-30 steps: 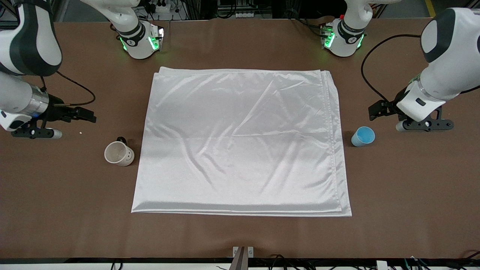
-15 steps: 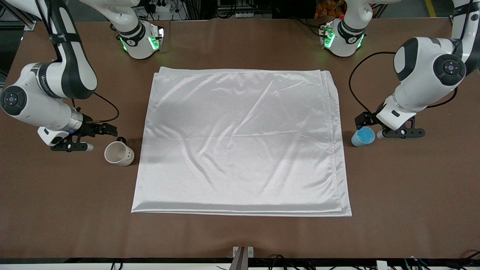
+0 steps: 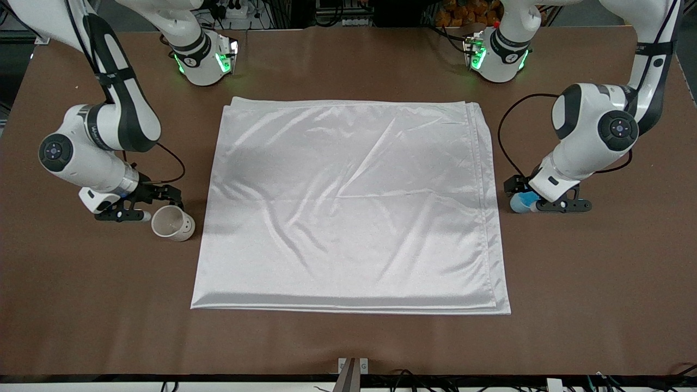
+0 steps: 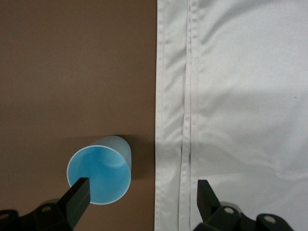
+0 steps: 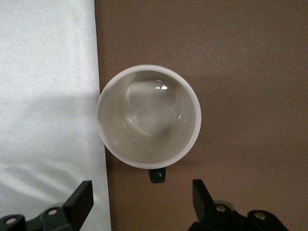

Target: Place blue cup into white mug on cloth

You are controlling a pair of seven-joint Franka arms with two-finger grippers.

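The blue cup (image 3: 518, 203) (image 4: 99, 175) stands upright on the bare table, just off the cloth's (image 3: 348, 201) (image 4: 240, 96) edge at the left arm's end. My left gripper (image 3: 517, 190) (image 4: 141, 192) hangs open over it, one finger above the cup's rim and the other above the cloth's hem. The white mug (image 3: 173, 223) (image 5: 148, 117) stands on the bare table beside the cloth's edge at the right arm's end, its dark handle (image 5: 157, 174) pointing toward my right gripper (image 3: 166, 191) (image 5: 142, 196). That gripper is open, well above the table by the handle, with nothing between its fingers.
The two arm bases (image 3: 204, 57) (image 3: 498, 54) with green lights stand along the table edge farthest from the front camera. Black cables (image 3: 169, 163) (image 3: 509, 130) trail from both wrists. A small metal bracket (image 3: 353, 366) sits at the nearest table edge.
Both arms have come down and in toward the cloth. The left gripper moved from beside the blue cup to over it. The right gripper moved close to the mug's handle.
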